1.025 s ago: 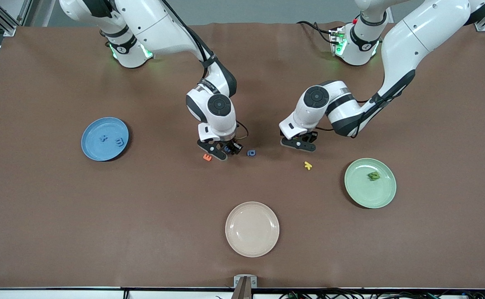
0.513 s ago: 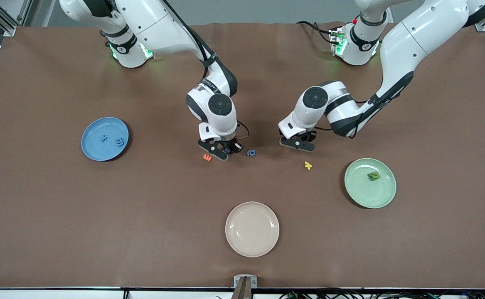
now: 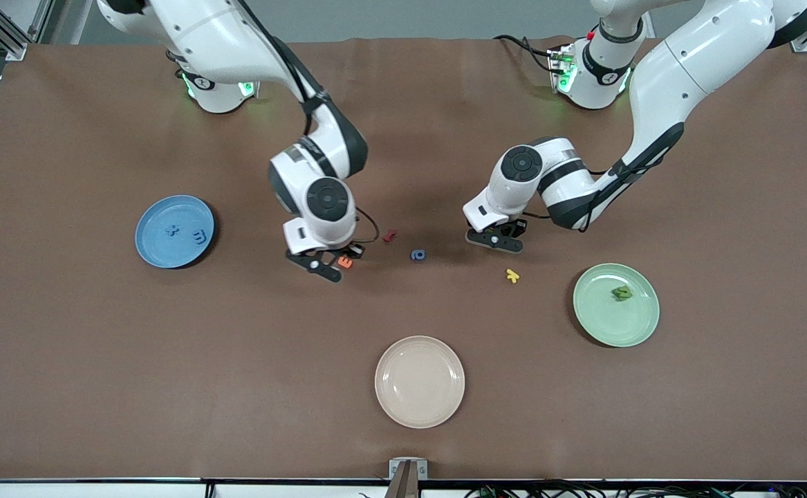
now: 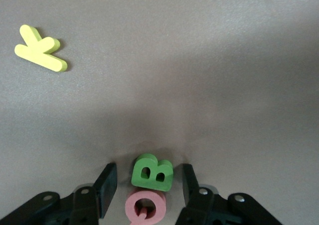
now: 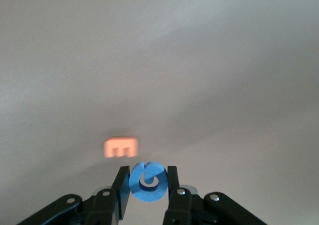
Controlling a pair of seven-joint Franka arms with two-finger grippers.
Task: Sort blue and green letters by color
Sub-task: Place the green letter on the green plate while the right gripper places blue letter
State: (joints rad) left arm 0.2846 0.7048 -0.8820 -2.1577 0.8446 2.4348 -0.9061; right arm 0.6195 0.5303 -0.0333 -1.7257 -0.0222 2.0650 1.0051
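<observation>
Blue plate (image 3: 158, 242) sat toward the right arm's end of the table (image 3: 99, 387), carrying two blue letters (image 3: 186, 233); their shapes were too small to read from the front. Right gripper (image 5: 147, 182) hung over the table near the orange E (image 3: 345, 262), jaws clamped on a blue letter G (image 5: 147, 181); in the front view that letter was hidden under the wrist. A small red letter (image 3: 390, 236) and a loose blue letter (image 3: 418, 255) lay between the two arms. An empty beige plate (image 3: 420, 382) sat nearest the front camera. Left gripper (image 4: 147, 185) was low, jaws apart on either side of a green B (image 4: 152, 172), no contact visible. A pink Q (image 4: 145, 210) touched the B, partly cut off at the frame edge. Yellow K (image 3: 512, 276) lay just beside the gripper. Green plate (image 3: 600, 318) held a green piece (image 3: 622, 293), shape unclear.
</observation>
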